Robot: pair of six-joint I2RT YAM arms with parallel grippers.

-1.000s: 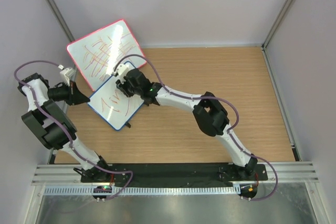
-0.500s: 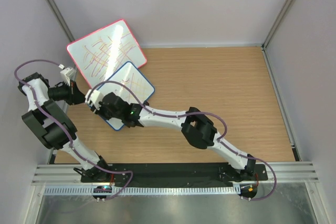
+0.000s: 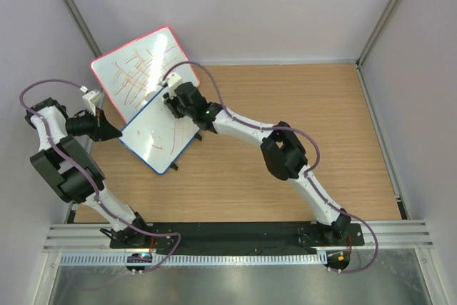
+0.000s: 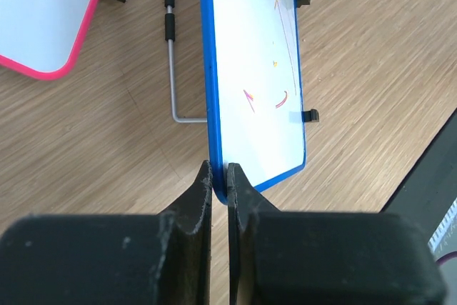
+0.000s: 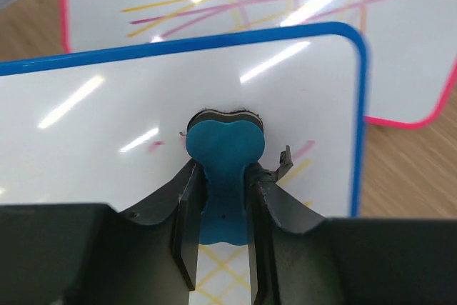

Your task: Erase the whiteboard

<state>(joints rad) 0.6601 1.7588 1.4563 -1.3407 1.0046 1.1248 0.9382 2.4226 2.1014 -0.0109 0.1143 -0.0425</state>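
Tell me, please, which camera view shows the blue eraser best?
The right wrist view: the blue eraser sits centred, clamped in the right pincer against the whiteboard. From above, the right arm hides it; the left wrist view shows the whiteboard but no eraser.

Blue-framed whiteboard [image 3: 157, 141] shows faint yellow-pink strokes; behind it, pink-framed board [image 3: 139, 69] is densely scribbled; teal eraser [image 5: 225, 148], woodgrain surface [image 3: 285, 98]

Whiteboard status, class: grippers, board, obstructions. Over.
Left gripper shut on whiteboard edge. Right gripper shut on blue eraser, against board. Coloured strokes on it. Pink-framed board behind.
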